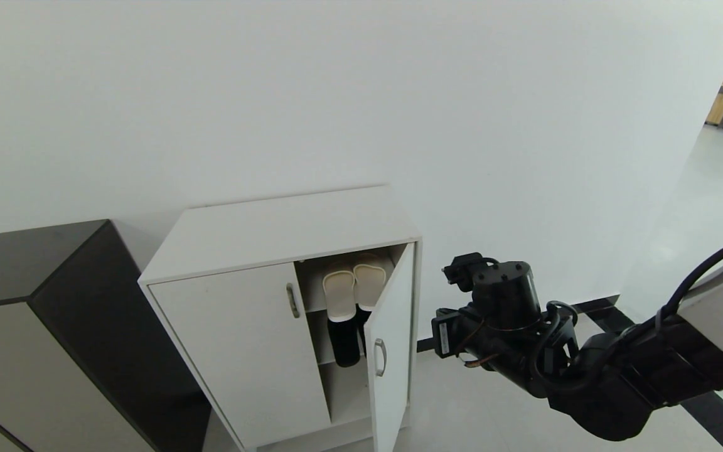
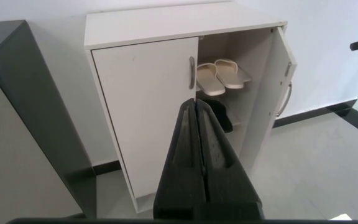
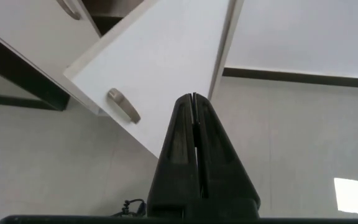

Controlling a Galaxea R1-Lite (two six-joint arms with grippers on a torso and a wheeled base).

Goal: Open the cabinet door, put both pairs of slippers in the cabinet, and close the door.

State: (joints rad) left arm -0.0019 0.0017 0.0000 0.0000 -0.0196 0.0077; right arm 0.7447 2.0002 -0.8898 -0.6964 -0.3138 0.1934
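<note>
No text, label, number or sign can be read here. The white cabinet (image 1: 273, 232) and its open door (image 1: 390, 351) carry no print that I am able to read.

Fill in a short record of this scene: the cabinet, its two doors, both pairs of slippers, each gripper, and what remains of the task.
Cabinet: white, against the wall
Left door: shut
Right door: partly open
White slippers: upper shelf, side by side
Black slippers: shelf below
Left gripper: shut, empty, facing the cabinet
Right gripper: shut, empty, near the open door's handle
Remaining: close the open door
</note>
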